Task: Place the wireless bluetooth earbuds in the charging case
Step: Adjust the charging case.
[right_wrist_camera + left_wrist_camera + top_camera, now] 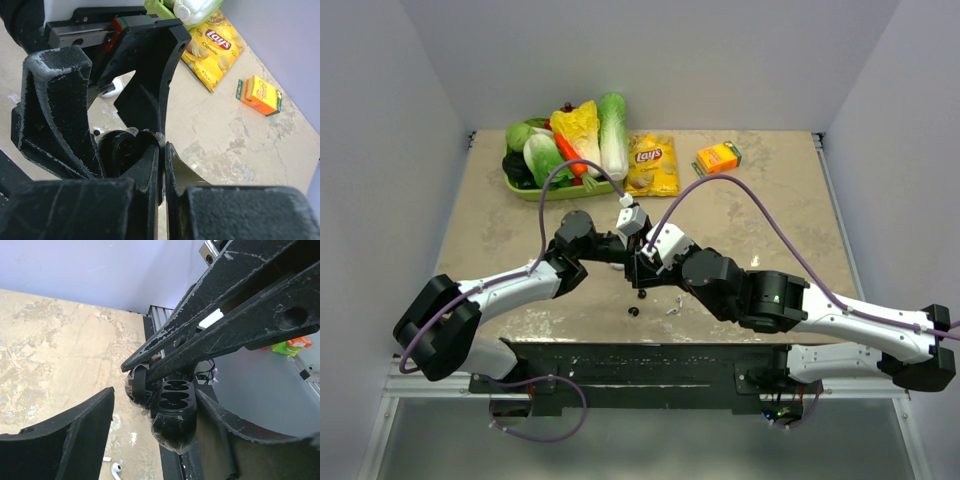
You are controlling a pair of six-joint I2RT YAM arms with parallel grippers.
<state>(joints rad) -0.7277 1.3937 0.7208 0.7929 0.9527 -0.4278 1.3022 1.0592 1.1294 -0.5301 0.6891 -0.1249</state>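
On the beige marbled table (770,230), both black earbuds (633,311) seem to lie loose, just near of my grippers. My right gripper (163,150) pinches the open charging case (172,407). My left gripper (154,407) stands apart around it. I judge neither bud is seated yet.

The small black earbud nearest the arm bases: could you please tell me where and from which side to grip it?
Probably pinch the tiny rounded black earbud across its body, straight down from above: it lies low on the mottled beige table, with bare surface around it, clear of the second black earbud and the white earbuds.
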